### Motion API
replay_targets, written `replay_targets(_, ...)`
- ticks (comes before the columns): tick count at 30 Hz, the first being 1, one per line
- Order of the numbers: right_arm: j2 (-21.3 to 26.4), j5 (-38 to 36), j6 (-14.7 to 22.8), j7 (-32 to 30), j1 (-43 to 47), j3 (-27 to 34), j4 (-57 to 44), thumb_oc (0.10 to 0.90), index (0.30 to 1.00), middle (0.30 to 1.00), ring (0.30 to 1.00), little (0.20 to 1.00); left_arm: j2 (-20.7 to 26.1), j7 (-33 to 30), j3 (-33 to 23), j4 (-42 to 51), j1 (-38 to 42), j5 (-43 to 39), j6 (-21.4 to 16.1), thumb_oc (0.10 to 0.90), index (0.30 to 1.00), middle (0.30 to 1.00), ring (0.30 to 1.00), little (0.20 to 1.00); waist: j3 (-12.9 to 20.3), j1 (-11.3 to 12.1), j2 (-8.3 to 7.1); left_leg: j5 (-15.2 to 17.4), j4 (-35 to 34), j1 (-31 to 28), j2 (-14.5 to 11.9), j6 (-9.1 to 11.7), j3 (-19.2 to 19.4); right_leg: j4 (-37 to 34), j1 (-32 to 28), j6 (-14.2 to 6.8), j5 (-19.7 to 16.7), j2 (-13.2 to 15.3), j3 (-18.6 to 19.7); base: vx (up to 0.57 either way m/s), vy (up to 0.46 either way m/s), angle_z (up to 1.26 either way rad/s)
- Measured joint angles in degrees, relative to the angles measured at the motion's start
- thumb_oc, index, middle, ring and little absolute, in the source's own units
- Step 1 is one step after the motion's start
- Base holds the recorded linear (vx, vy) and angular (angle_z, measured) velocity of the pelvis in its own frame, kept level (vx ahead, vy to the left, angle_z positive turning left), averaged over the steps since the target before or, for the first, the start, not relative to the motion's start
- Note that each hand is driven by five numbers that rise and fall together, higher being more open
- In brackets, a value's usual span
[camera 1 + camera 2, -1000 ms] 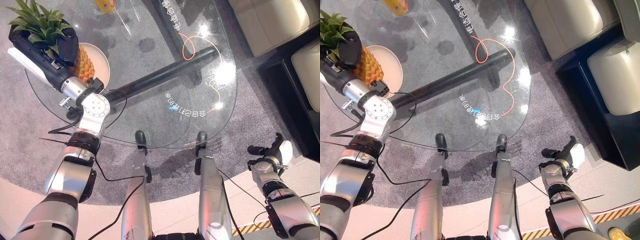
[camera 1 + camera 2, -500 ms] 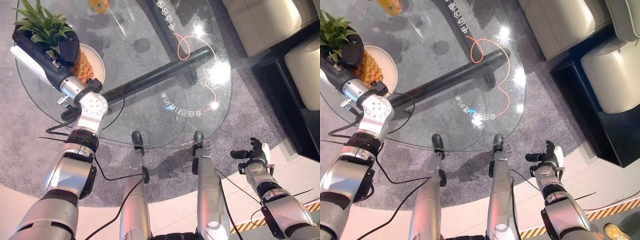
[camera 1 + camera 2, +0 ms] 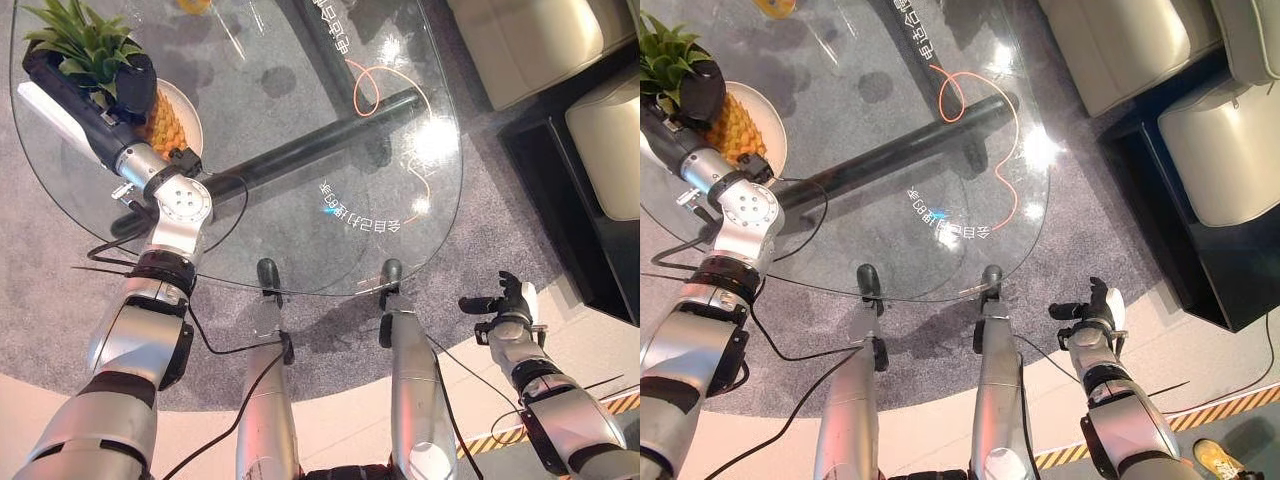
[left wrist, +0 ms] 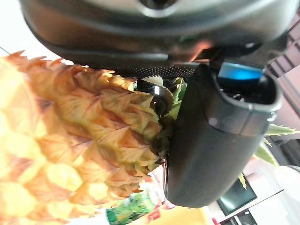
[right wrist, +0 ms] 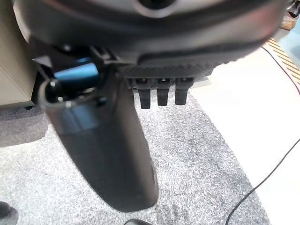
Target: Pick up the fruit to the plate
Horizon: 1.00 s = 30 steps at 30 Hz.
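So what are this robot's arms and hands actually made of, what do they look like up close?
Both arms are silver-grey metal segments joined by black rings, with a round bolted disc at the wrist. The left hand is dark, bulky and glossy black with a white strip along one edge. The right hand is dark too, and its outer edge wears a white cover. Up close, the hand shows a textured rubbery palm and a blue light.

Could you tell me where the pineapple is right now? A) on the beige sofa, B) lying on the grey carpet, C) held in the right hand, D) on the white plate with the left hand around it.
D: the pineapple stands on the white plate on the glass table, and the left hand is curled round it.
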State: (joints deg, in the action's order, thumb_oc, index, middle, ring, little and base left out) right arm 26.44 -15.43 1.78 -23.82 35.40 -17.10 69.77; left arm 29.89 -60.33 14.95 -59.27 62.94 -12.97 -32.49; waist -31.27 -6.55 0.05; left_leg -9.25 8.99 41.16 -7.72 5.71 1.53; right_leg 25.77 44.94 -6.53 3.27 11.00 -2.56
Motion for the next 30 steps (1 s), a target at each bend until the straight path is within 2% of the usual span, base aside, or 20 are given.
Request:
replay_targets(4, -0.01, 0.01, 0.05, -0.01, 0.01, 0.00, 0.00, 0.800, 0.900, 0.900, 0.900, 0.900, 0.06, 0.00, 0.00, -0.70, 0.31, -0.79, 0.00, 0.100, 0.300, 0.300, 0.300, 0.200, -0.01, 0.00, -0.54, 0.00, -0.01, 0.06, 0.00, 0.00, 0.02, 0.04, 0.10, 0.00, 0.00, 0.00, 0.03, 0.00, 0.000, 0.00)
replay_targets(13, -0.03, 0.12, 0.32, -0.04, 0.10, -0.02, 0.01, 0.800, 0.900, 0.900, 0.900, 0.900, 0.47, 0.03, 0.00, -0.84, 0.69, -1.49, 0.00, 0.100, 0.300, 0.300, 0.300, 0.200, 0.00, -0.03, -0.56, 0.01, 0.02, 0.81, 0.00, 0.01, 0.02, -0.07, 0.75, 0.00, 0.00, -0.01, 0.01, 0.00, 0.000, 0.00)
replay_targets(15, -0.05, 0.13, 0.44, -0.04, 0.10, -0.04, 0.01, 0.800, 0.900, 0.900, 0.900, 0.900, 0.49, 0.06, 0.00, -0.94, 0.71, -1.62, 0.00, 0.141, 0.335, 0.335, 0.335, 0.241, -0.01, -0.01, -0.58, 0.00, 0.00, 0.99, 0.01, 0.01, 0.01, -0.08, 0.89, 0.00, 0.00, 0.00, -0.03, 0.00, 0.000, 0.00)
replay_targets(18, -0.05, 0.16, 0.98, -0.09, 0.15, -0.06, -0.06, 0.800, 0.900, 0.900, 0.900, 0.900, 0.54, 0.08, 0.00, -1.31, 0.72, -1.71, -0.04, 0.136, 0.331, 0.331, 0.331, 0.236, -0.01, 0.01, -0.59, 0.00, 0.03, 0.99, 0.01, 0.01, -0.01, -0.06, 0.89, 0.00, 0.00, 0.00, -0.04, 0.00, 0.000, 0.00)
replay_targets(20, -0.05, 0.16, 1.17, -0.10, 0.22, -0.07, -0.06, 0.800, 0.900, 0.900, 0.900, 0.900, 0.54, 0.09, 0.00, -1.57, 0.72, -1.78, -0.05, 0.100, 0.300, 0.300, 0.300, 0.200, -0.01, 0.00, -0.59, 0.00, 0.04, 0.99, 0.01, 0.01, -0.04, -0.05, 0.89, 0.00, 0.00, 0.00, -0.05, 0.00, 0.000, 0.00)
replay_targets(30, -0.05, 0.20, 1.32, -0.11, 0.76, -0.09, -0.05, 0.800, 0.900, 0.900, 0.900, 0.900, 0.57, 1.59, 0.11, -2.55, 1.15, -1.84, -0.21, 0.100, 0.300, 0.300, 0.300, 0.200, 0.00, -0.08, -0.65, 0.00, 0.11, 1.65, -0.01, 0.01, -0.09, -0.04, 1.52, 0.00, -0.01, -0.04, -0.07, 0.00, 0.000, 0.00)
